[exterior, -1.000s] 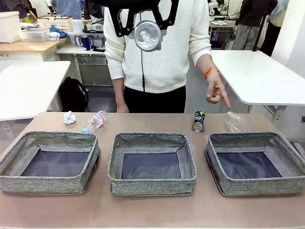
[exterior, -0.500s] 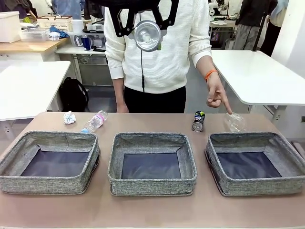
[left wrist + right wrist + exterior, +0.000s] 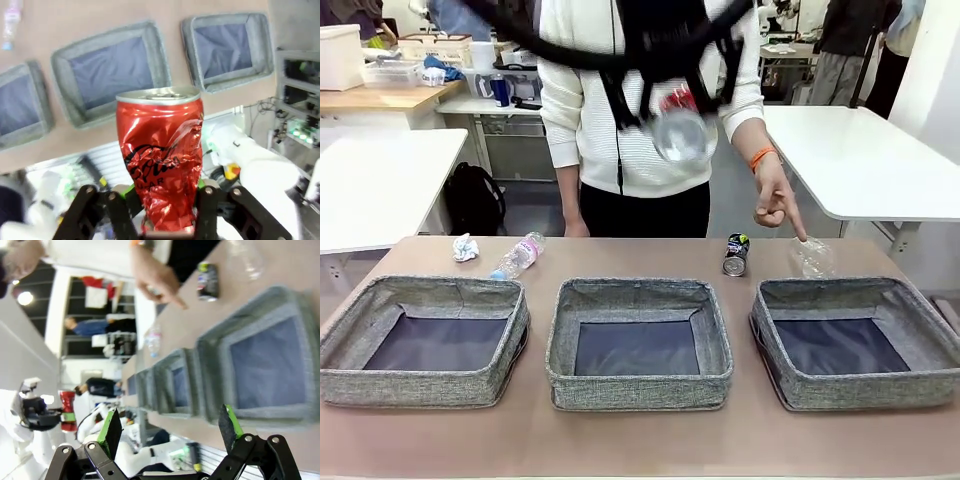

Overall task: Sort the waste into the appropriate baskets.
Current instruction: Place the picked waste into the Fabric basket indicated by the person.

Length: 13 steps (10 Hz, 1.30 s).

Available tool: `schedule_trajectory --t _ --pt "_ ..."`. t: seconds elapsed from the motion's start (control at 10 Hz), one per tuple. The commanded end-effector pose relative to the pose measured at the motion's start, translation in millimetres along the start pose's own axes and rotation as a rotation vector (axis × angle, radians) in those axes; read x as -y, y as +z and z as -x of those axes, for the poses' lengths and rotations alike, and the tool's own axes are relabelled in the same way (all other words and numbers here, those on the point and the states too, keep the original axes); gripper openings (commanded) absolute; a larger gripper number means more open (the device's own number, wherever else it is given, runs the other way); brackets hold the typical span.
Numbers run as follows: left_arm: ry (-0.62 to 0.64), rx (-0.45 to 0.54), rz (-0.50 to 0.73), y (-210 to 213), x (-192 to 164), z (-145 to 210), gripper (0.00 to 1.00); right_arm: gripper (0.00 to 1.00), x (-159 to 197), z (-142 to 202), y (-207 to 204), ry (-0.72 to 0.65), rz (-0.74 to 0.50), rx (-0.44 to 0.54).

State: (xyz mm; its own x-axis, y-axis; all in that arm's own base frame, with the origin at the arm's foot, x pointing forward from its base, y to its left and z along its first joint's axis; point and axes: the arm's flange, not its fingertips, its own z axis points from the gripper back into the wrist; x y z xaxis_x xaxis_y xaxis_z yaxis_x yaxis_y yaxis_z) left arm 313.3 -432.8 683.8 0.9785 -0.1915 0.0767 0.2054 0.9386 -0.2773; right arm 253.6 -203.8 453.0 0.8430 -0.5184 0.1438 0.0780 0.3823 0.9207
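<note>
Three baskets [image 3: 638, 378], person's hand [image 3: 775, 198] at clear cup [image 3: 813, 260]

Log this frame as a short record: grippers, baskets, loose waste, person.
Left gripper: shut on dented red can, raised above the table
Right gripper: open, empty
Baskets: left basket, middle basket, right basket, all empty
Loose waste: paper wad, bottle, dark can, clear cup, beyond baskets
Person's hand: points at clear cup

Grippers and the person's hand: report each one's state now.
Left gripper: shut on the dented red can.
Right gripper: open, holding nothing.
Person's hand: empty, pointing at the clear plastic cup.
</note>
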Motion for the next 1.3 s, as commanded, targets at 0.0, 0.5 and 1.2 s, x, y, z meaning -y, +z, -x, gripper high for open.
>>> schedule_trajectory --t 0.0,0.5,1.2 --pt "-0.04 0.061 0.065 -76.0 -10.6 21.1 0.28 1.0 31.5 -15.4 68.7 0.11 0.129 0.025" --pt "-0.114 0.068 0.284 -218.4 88.8 -53.7 0.28 1.0 41.0 -2.6 112.7 0.089 0.178 0.094" --pt "-0.223 0.041 0.154 -286.9 157.2 -63.7 0.28 1.0 41.0 -2.6 112.7 0.089 0.178 0.094"
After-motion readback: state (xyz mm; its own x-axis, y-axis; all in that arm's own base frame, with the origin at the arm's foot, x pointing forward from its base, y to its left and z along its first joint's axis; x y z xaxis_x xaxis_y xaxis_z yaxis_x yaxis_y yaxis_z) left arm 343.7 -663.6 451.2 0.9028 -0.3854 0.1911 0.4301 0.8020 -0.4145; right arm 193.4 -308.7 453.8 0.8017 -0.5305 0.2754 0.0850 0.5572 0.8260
